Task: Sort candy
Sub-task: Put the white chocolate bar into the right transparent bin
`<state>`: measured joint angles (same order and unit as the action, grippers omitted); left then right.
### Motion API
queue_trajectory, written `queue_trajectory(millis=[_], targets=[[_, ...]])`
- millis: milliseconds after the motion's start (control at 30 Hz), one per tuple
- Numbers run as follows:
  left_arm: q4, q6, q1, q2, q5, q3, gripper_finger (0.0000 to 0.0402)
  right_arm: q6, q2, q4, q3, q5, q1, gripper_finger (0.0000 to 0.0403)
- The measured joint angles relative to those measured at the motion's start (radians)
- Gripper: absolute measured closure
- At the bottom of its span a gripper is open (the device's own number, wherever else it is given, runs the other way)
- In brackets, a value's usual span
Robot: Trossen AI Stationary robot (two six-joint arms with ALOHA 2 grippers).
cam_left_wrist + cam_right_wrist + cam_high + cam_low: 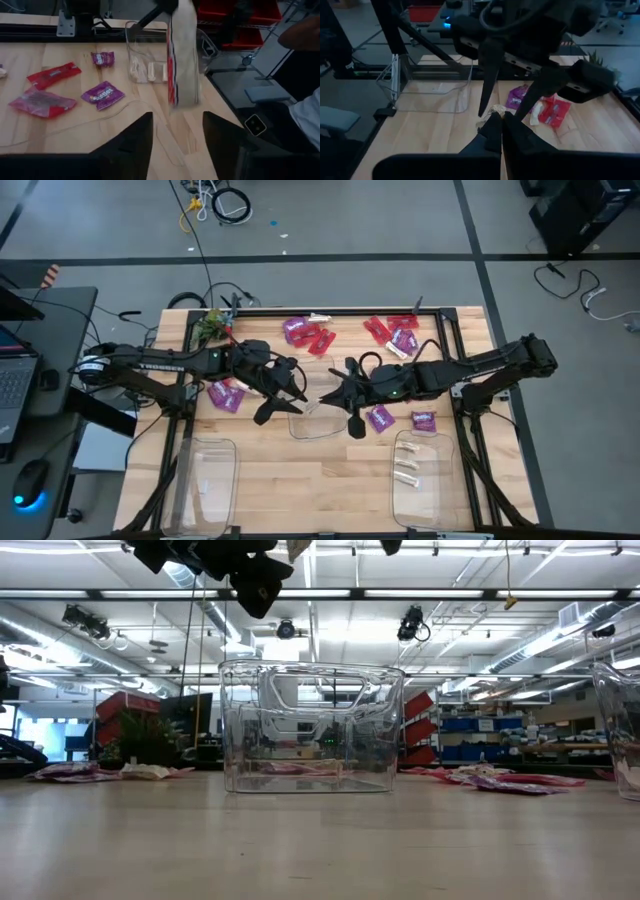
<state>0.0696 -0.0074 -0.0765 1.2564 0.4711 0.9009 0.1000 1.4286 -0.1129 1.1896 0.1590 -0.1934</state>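
Crinkly whitish candy (pixel 184 55), probably light, limp and slippery, hangs above the middle bin (pixel 318 423), pinched by its edge in the right gripper (pixel 496 116); the left gripper (pixel 176 131) gapes beside it.

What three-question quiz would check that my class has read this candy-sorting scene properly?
1. True or false: the left gripper is open.
2. Which one holds the whitish-cream candy: A, the left one, or B, the right gripper?
3. Fill in: the candies in the right-hand bin are ____ in colour.
Key: 1 true; 2 B; 3 whitish-cream.
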Motion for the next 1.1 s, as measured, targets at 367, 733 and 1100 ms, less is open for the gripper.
queue_trajectory(millis=[367, 733, 1100], targets=[[0.01, 0.003, 0.0, -0.003, -0.023, 0.0, 0.0213, 0.542, -0.153, -0.448, 0.0, 0.042, -0.064, 0.0403], [0.028, 0.003, 0.0, -0.003, -0.023, -0.001, 0.0213, 1.148, -0.249, -0.943, 0.0, -0.176, -0.183, 0.0403], [0.096, 0.004, 0.0, -0.003, -0.053, -0.001, 0.0213, 1.279, -0.118, -1.144, 0.0, -0.37, -0.294, 0.0403]])
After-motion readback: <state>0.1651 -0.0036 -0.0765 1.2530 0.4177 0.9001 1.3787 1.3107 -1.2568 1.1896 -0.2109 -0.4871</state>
